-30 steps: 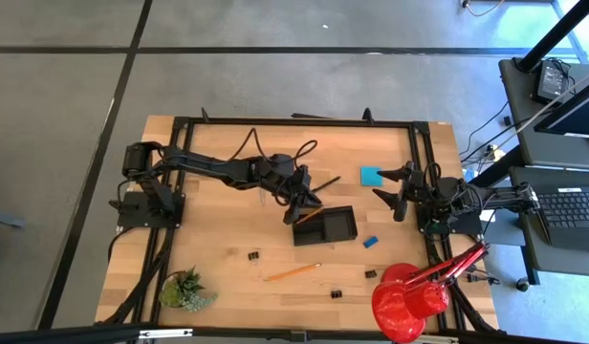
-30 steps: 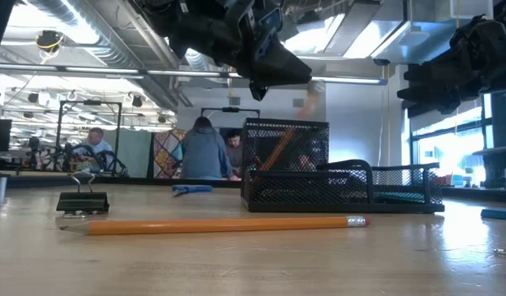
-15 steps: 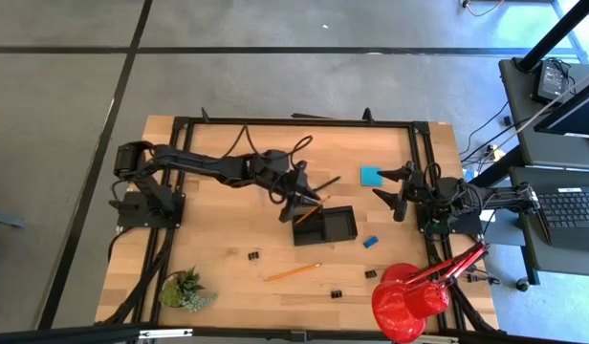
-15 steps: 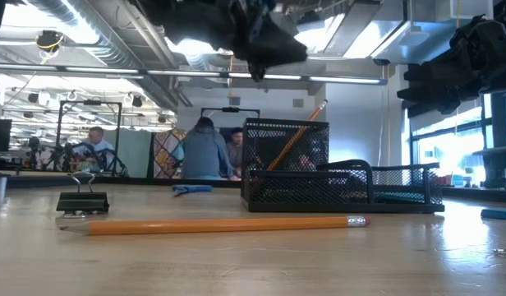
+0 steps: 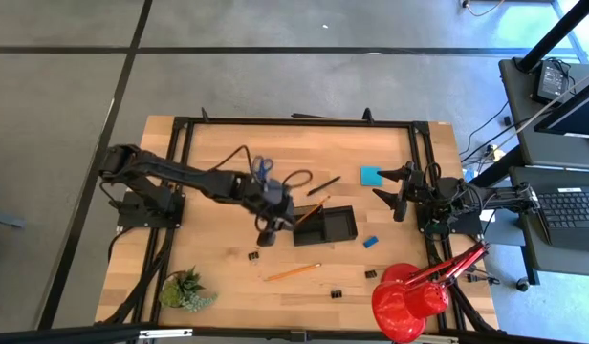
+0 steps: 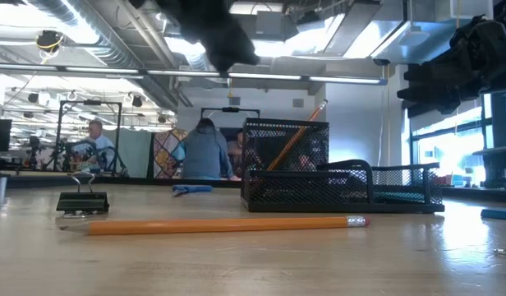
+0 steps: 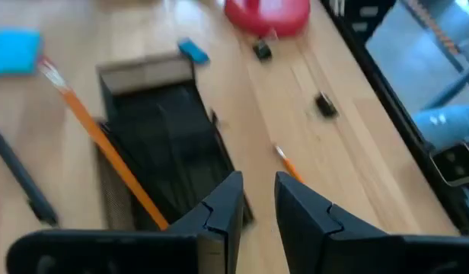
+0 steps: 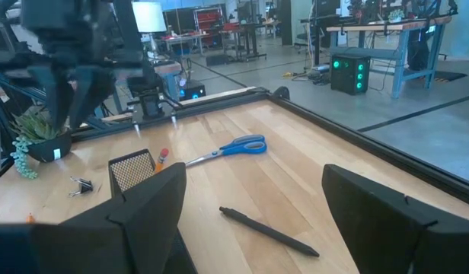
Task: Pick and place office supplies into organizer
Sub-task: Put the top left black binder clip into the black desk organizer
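Observation:
The black mesh organizer point(image 5: 338, 226) stands mid-table. An orange pencil point(image 6: 290, 144) leans in its tall compartment, eraser end up. My left gripper point(image 7: 259, 183) hovers above the table just left of the organizer, open by a narrow gap with nothing between the fingers. My right gripper point(image 8: 253, 221) waits wide open at the right edge. Loose on the table lie blue-handled scissors point(image 5: 261, 170), a black pen point(image 5: 323, 184), a blue note pad point(image 5: 371, 176), a blue eraser point(image 5: 371, 242), a second pencil point(image 5: 293, 272) and black binder clips point(image 5: 254, 256).
A red desk lamp point(image 5: 409, 296) stands at the near right corner and a small green plant point(image 5: 186, 290) at the near left. Two more clips point(image 5: 338, 291) lie near the lamp. Bare wood shows between the left arm's base and the organizer.
My left gripper has drawn back from above the organizer's tall compartment toward the table's left and near edge. The pencil, blurred beneath it a second ago, has settled leaning in that compartment. The scissors now show from under the arm.

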Controlling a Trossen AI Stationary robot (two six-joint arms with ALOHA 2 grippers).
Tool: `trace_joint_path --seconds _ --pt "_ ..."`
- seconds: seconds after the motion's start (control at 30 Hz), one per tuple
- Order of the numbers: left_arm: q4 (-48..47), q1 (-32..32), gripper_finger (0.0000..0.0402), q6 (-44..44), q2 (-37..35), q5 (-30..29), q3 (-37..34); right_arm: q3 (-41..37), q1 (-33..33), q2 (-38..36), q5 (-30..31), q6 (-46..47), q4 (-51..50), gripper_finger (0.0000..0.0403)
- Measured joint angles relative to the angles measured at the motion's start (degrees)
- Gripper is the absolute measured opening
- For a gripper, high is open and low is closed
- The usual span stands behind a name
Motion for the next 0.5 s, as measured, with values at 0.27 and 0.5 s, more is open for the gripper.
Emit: trace_joint_path --seconds 0.27,0.5 --pt "-5.0 -8.4 0.0073 -6.2 2.8 -4.0 0.0 0.0 0.0 0.0 0.0 0.0 0.0 0.031" --pt "-4.4 -13.6 0.0073 -12.9 6.9 -4.3 0.0 0.0 0.0 0.0 0.0 0.1 0.0 0.031"
